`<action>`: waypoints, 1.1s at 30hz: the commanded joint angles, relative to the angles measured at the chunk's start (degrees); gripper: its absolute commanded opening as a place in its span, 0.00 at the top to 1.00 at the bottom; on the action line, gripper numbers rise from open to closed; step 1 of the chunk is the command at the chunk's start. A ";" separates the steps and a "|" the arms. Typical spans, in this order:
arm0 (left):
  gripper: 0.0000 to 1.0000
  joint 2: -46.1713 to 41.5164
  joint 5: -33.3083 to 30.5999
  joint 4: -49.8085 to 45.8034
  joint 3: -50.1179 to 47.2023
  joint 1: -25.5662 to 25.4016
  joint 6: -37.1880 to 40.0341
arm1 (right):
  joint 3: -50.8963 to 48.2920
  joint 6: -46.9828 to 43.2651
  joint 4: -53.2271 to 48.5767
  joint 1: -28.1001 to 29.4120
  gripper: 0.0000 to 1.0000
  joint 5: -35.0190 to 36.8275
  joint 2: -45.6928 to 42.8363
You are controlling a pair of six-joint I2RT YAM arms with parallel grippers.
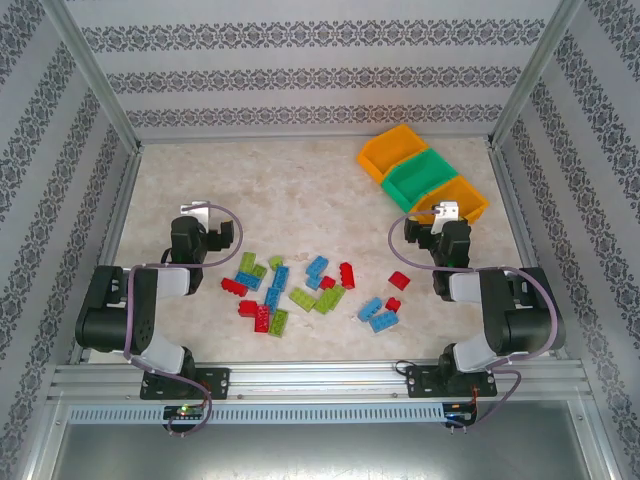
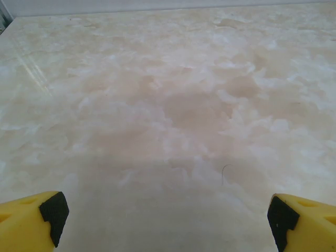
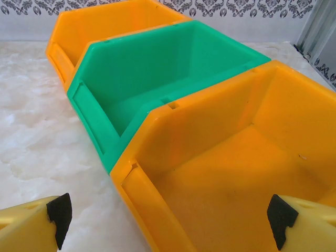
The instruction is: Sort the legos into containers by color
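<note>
The legos lie scattered on the marble table between the two arms: a red one [image 1: 399, 280], a blue pair [image 1: 378, 315], lime green ones [image 1: 330, 298] and a mixed cluster [image 1: 262, 290]. The containers stand in a diagonal row at the back right: orange [image 1: 393, 150], green [image 1: 425, 175], orange [image 1: 462, 200]. My left gripper [image 1: 200, 213] is open over bare table [image 2: 173, 105], left of the bricks, with nothing between its fingers [image 2: 52, 210]. My right gripper [image 3: 168, 220] is open and empty, hovering at the near orange bin's [image 3: 236, 173] front wall. The green bin [image 3: 157, 68] and far orange bin [image 3: 105, 23] lie beyond it, all empty.
Patterned walls and metal frame posts [image 1: 95, 80] enclose the table on three sides. The bins sit close to the right wall. Bare marble stretches across the back left [image 1: 250, 180]. Both arm bases are bolted on the rail [image 1: 320, 380] at the near edge.
</note>
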 commanded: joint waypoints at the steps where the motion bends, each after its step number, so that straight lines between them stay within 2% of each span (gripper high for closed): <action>1: 0.01 0.21 0.72 0.11 0.52 0.29 -0.07 | 0.94 0.13 0.36 0.35 0.02 0.44 -0.07; 25: 0.01 0.12 0.82 0.20 0.47 0.30 -0.09 | 1.06 0.30 0.12 -0.14 0.02 -0.63 -0.02; 28: 0.01 -0.27 0.05 -0.13 0.55 0.25 -0.15 | 1.15 1.33 -0.51 0.06 0.02 2.44 -1.30; 30: 0.01 -4.26 -3.67 -15.54 5.97 0.22 -3.30 | 1.86 1.85 -5.35 0.36 0.02 4.87 -5.62; 31: 0.01 -6.13 -5.58 -24.73 10.11 0.15 -6.63 | 3.72 3.71 -13.29 0.47 0.02 6.09 -9.27; 33: 0.01 -9.54 -2.47 -32.41 14.59 0.01 -11.02 | 7.29 8.22 -26.42 0.35 0.03 7.11 -14.91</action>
